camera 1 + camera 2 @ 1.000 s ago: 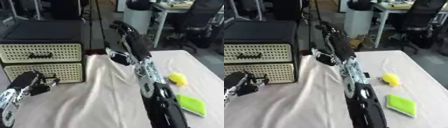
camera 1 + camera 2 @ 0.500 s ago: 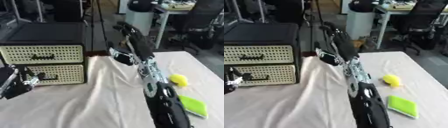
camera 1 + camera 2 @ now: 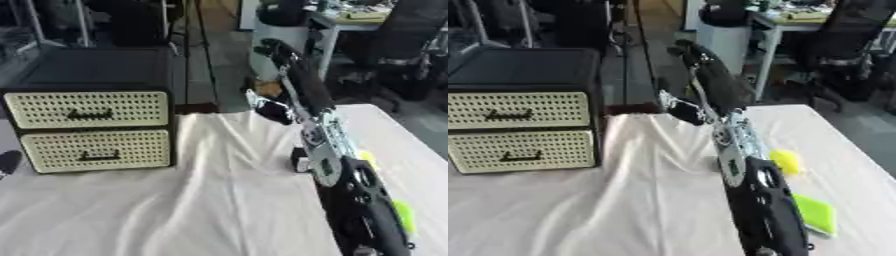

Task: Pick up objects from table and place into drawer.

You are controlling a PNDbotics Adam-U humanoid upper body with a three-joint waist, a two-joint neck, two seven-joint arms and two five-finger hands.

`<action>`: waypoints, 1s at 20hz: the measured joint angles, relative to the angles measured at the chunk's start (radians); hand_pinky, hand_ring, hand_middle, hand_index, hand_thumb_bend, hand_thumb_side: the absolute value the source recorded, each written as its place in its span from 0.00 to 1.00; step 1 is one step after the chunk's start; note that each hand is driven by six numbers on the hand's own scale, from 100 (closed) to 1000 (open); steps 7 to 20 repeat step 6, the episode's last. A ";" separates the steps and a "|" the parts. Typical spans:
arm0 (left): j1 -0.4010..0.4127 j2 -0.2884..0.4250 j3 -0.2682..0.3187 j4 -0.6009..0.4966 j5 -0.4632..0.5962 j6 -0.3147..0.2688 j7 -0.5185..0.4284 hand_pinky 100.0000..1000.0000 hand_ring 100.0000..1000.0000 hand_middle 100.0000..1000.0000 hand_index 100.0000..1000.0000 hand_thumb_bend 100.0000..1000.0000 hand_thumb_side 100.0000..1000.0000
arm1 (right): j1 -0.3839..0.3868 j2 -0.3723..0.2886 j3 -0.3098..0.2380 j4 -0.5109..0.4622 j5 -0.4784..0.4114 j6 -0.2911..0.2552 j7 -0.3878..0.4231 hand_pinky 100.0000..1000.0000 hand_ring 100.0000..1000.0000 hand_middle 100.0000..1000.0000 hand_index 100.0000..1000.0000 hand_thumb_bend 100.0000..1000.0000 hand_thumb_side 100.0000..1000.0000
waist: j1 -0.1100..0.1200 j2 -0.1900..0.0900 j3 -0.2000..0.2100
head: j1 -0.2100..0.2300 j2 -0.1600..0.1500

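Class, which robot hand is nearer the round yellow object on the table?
Right. The right robot hand lies behind and left of the round yellow object; the left robot hand barely shows at the view's far left edge.

I see the table (image 3: 859, 150) covered by a cream cloth (image 3: 623, 200) that wrinkles near its middle. At the cloth's far left stands a black drawer cabinet (image 3: 522, 107) with two perforated cream drawer fronts, both closed. On the right side lie a yellow rounded object (image 3: 786, 161) and, nearer to me, a flat lime-green object (image 3: 815, 214), the two set apart from each other.
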 measured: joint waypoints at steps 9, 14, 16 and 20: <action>0.041 -0.001 0.030 -0.016 -0.001 0.010 -0.019 0.15 0.23 0.28 0.57 0.39 1.00 | 0.023 -0.023 -0.018 -0.015 -0.034 0.006 0.003 0.82 0.85 0.84 0.85 0.09 0.30 | 0.001 0.000 0.005 | 0.000 0.000; 0.041 -0.001 0.030 -0.016 -0.001 0.010 -0.019 0.15 0.23 0.28 0.57 0.39 1.00 | 0.023 -0.023 -0.018 -0.015 -0.034 0.006 0.003 0.82 0.85 0.84 0.85 0.09 0.30 | 0.001 0.000 0.005 | 0.000 0.000; 0.041 -0.001 0.030 -0.016 -0.001 0.010 -0.019 0.15 0.23 0.28 0.57 0.39 1.00 | 0.023 -0.023 -0.018 -0.015 -0.034 0.006 0.003 0.82 0.85 0.84 0.85 0.09 0.30 | 0.001 0.000 0.005 | 0.000 0.000; 0.041 -0.001 0.030 -0.016 -0.001 0.010 -0.019 0.15 0.23 0.28 0.57 0.39 1.00 | 0.023 -0.023 -0.018 -0.015 -0.034 0.006 0.003 0.82 0.85 0.84 0.85 0.09 0.30 | 0.001 0.000 0.005 | 0.000 0.000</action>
